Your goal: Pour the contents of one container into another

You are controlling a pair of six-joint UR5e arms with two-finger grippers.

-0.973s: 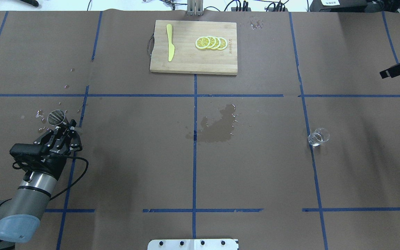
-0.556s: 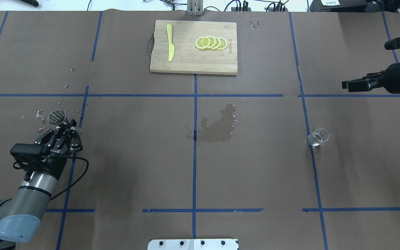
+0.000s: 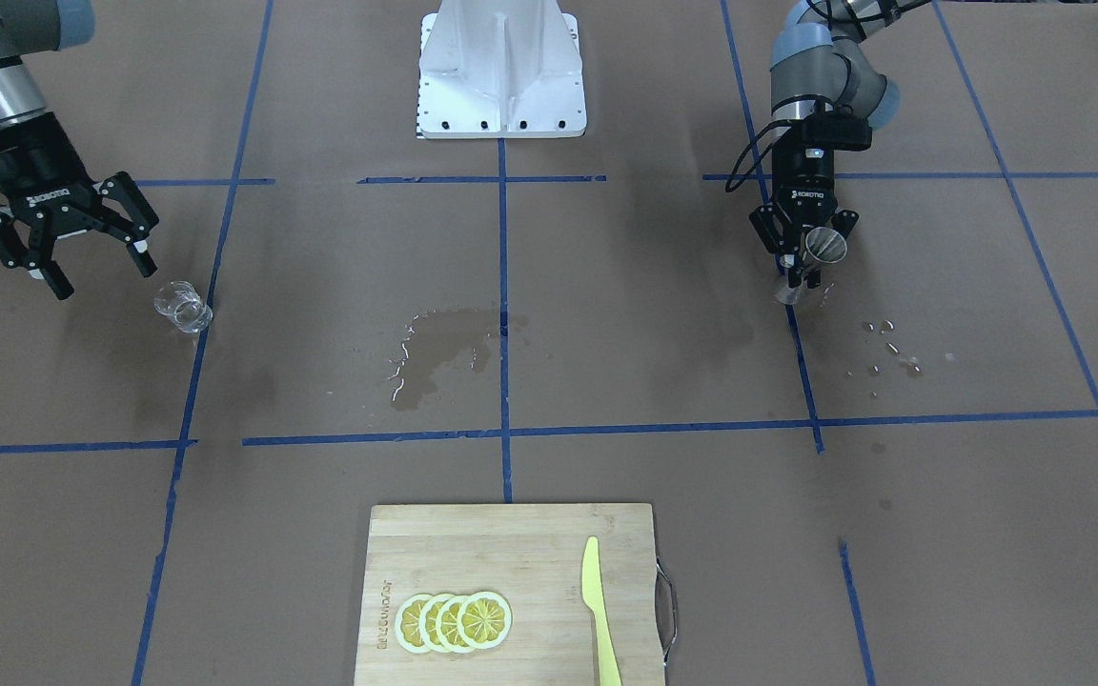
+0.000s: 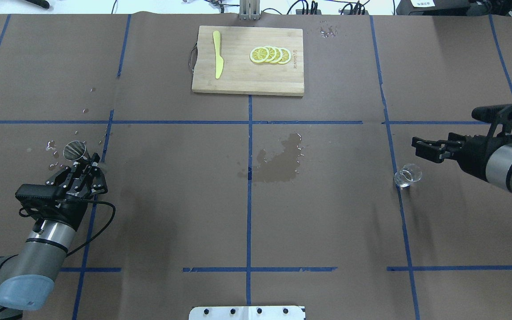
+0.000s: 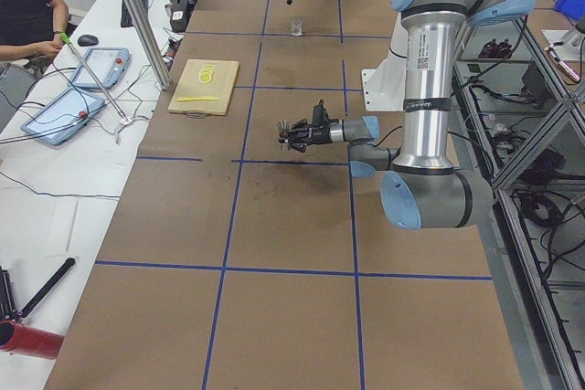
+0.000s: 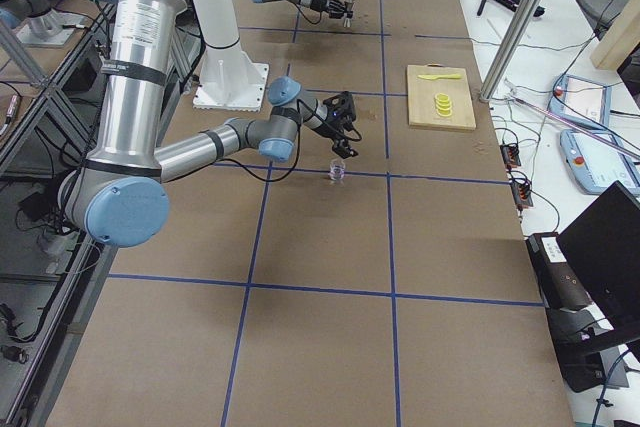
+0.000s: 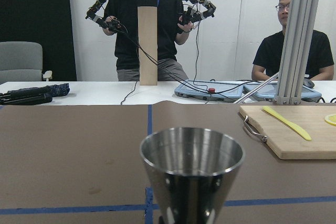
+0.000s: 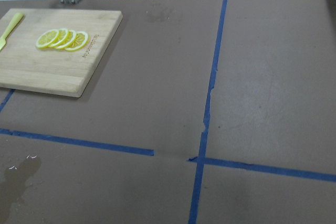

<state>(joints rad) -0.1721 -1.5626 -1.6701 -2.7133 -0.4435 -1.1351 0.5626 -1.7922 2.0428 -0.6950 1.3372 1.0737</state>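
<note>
Right arm has swung in from the desk's right edge since the earlier frames. Right claw [image 3: 101, 274] now hangs just beside the glass cup [image 3: 182, 307], fingers spread wide, nothing between them, no contact with the cup. Cup stands on the desk [image 4: 327, 222] beside a blue tape line [image 4: 399, 195], on the robot's right side. Left claw [image 3: 802, 272] has barely shifted; it is clamped on the steel jigger [image 3: 827, 246] at the narrow waist, mouth up, far over on the robot's left. Water droplets [image 4: 51, 144] dot the desk around the jigger. Wet patch [image 4: 278, 162] darkens the desk centre, between the two arms. Cutting board [image 4: 248, 60] lies at the far edge, carrying lemon slices [image 4: 270, 54] and a yellow knife [image 4: 217, 54].
</note>
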